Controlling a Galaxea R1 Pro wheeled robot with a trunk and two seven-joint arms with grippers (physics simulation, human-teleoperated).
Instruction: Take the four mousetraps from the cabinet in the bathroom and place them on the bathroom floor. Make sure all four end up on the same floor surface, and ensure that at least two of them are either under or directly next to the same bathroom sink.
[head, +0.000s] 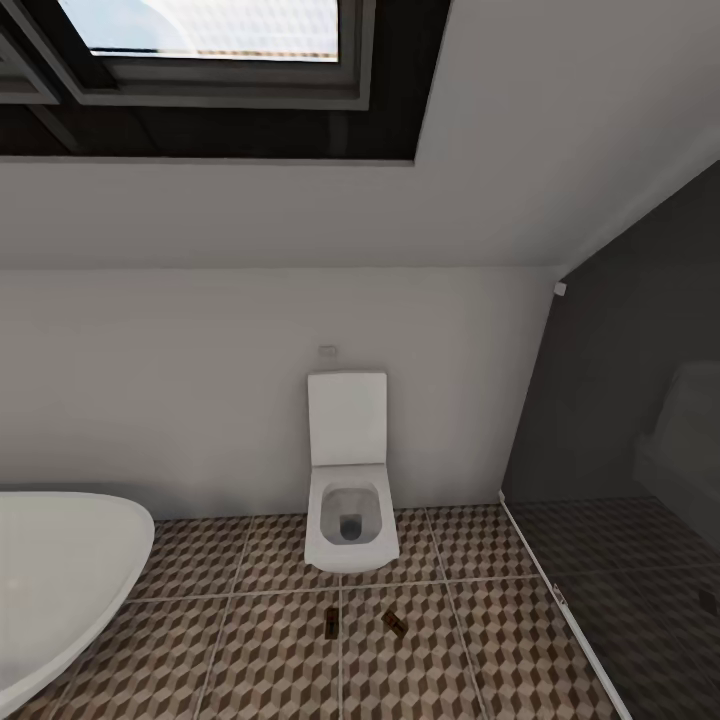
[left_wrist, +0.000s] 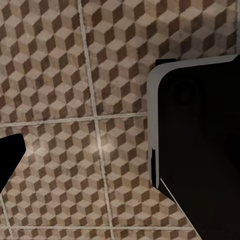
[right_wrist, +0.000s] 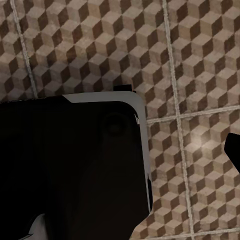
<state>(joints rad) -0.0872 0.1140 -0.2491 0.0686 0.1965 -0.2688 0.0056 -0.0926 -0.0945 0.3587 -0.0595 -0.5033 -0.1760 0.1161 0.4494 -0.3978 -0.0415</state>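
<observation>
The bathroom floor (head: 270, 650), tiled in brown, beige and white cubes with pale grout, runs to a white wall under a sloped ceiling with a skylight (head: 215, 40). A white bathtub (head: 60, 570) sits at the left, a glass partition (head: 620, 560) at the right, a wall-hung toilet (head: 348, 490) between them. Two mousetraps (head: 332, 622) (head: 396, 624) lie on the tiles just before the toilet, near each other but apart. Both wrist views look down on bare tile past the robot's black body panels (left_wrist: 200, 145) (right_wrist: 70, 170); whether either gripper is spread or closed cannot be told.
</observation>
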